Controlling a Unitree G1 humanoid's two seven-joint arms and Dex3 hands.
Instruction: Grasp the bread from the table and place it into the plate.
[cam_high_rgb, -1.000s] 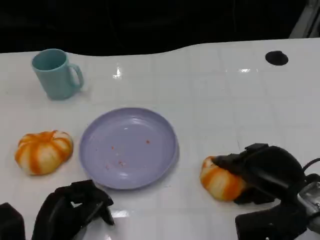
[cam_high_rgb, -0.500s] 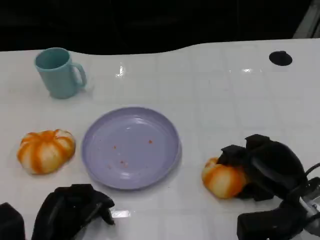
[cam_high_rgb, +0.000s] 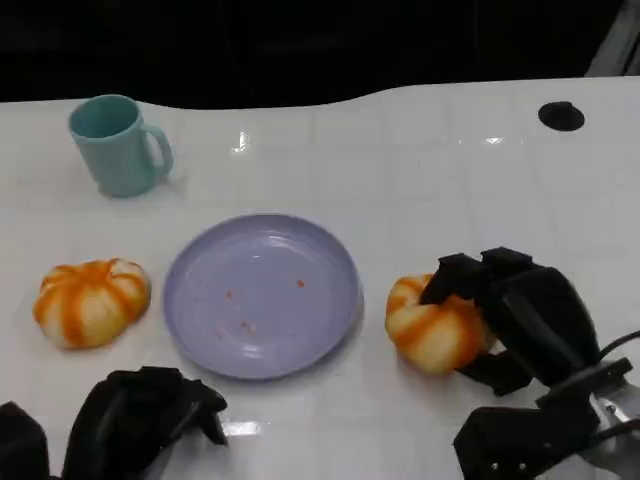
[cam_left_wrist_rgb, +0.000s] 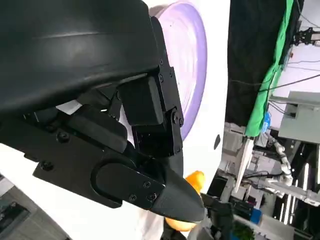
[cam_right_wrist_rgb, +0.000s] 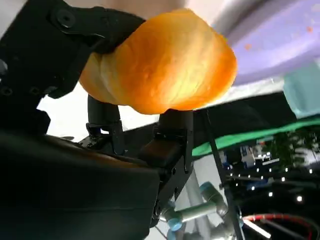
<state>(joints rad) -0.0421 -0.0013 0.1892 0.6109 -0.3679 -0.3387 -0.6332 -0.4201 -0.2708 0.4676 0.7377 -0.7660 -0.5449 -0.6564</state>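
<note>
A glossy white table (cam_high_rgb: 430, 190) with faint tile-like grid lines carries everything. Near its middle lies a round lavender plate (cam_high_rgb: 262, 294) with a few orange crumbs. To the plate's left sits an orange-and-white striped bread bun (cam_high_rgb: 90, 301) — apart from the rim. Toward the far left stands a teal ceramic mug (cam_high_rgb: 117, 146) — upright. A small black round spot (cam_high_rgb: 561, 115) marks the far right.

Our right hand (cam_high_rgb: 500, 315) has its fingers wrapped round the bread (cam_high_rgb: 432, 325). Our left hand (cam_high_rgb: 140, 420) sits low with fingers curled in, holding nothing.
</note>
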